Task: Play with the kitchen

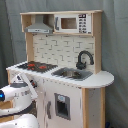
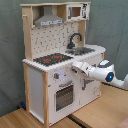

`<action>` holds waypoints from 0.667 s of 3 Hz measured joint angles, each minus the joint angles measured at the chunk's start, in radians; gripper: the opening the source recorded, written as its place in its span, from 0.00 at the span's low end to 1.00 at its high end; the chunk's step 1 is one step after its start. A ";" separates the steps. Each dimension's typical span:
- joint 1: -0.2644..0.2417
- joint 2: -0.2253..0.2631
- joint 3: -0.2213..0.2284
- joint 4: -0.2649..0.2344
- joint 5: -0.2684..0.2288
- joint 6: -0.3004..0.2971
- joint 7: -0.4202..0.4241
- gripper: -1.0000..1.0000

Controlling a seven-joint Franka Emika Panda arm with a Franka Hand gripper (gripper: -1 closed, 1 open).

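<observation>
the kitchen [image 2: 55, 70] stands on a wooden floor [image 2: 30, 118] before a grey curtain [image 2: 11, 50], hob [image 2: 52, 59] left of the sink [image 2: 85, 50] in the second exterior view. the gripper [image 2: 75, 68] sits at its front, just beside the oven door [image 2: 64, 96]; whether it is open or closed, i cannot tell.

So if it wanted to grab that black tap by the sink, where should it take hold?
Probably the upright stem of the tap, below its curved spout, coming in from the kitchen's open front. The stem is narrow, and the pegboard back blocks any approach from behind.
</observation>
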 joint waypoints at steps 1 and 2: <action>0.000 0.000 -0.001 -0.001 0.000 0.005 0.111 0.00; 0.000 0.000 -0.002 -0.002 0.000 0.009 0.213 0.00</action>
